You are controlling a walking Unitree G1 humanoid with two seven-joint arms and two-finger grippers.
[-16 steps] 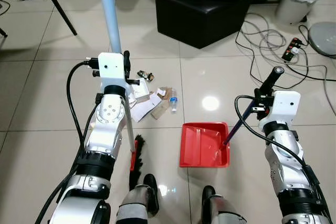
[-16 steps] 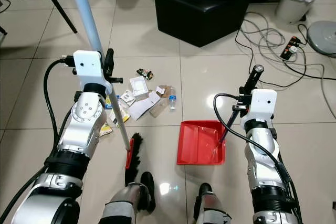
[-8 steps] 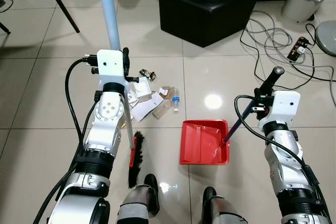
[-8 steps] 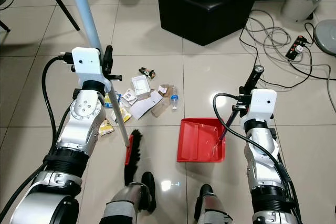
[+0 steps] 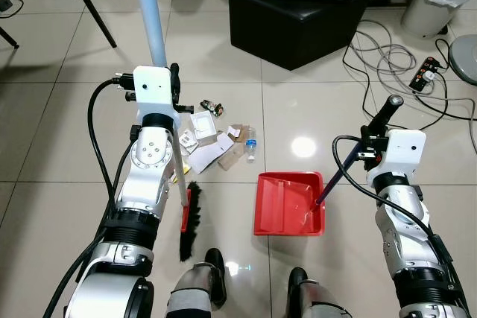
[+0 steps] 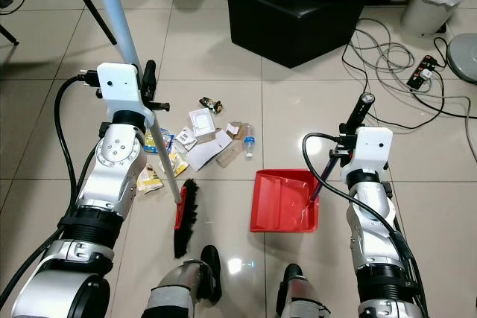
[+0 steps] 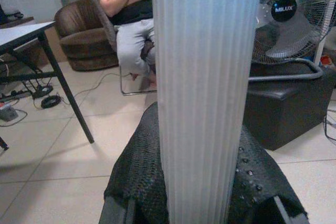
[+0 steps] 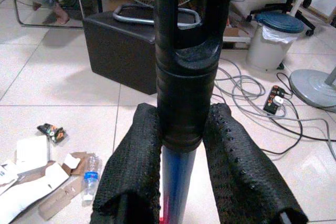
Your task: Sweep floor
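A: Left side status?
B: Left gripper (image 7: 202,192) clenched on the broom handle (image 5: 147,13), pale blue. Handle top is cut off by the frame edge. Lower shaft runs down past the arm to the broom head (image 5: 190,220), black bristles on a red base, resting on the floor (image 5: 59,147) below and slightly inward of that gripper.
A: Debris?
B: Litter pile (image 5: 212,139) lies just inward of the left gripper: cardboard scraps, a small box, wrappers, and a small plastic bottle (image 5: 251,143) on its side. The outer edge of the pile is hidden behind the left arm. Labels too small to read.
A: Right side?
B: Red dustpan (image 5: 289,204) flat on the floor, inward of and below the right gripper (image 8: 184,182), well apart from the pile. That gripper is clamped on the dustpan handle (image 5: 356,150), a dark stick angled down to the middle of the pan's right side.
A: Background?
B: Black ottoman (image 5: 309,16), a fan on it partly cut off. Cables (image 5: 387,61) beyond the right gripper. A seated person (image 7: 128,14) in the left wrist view.
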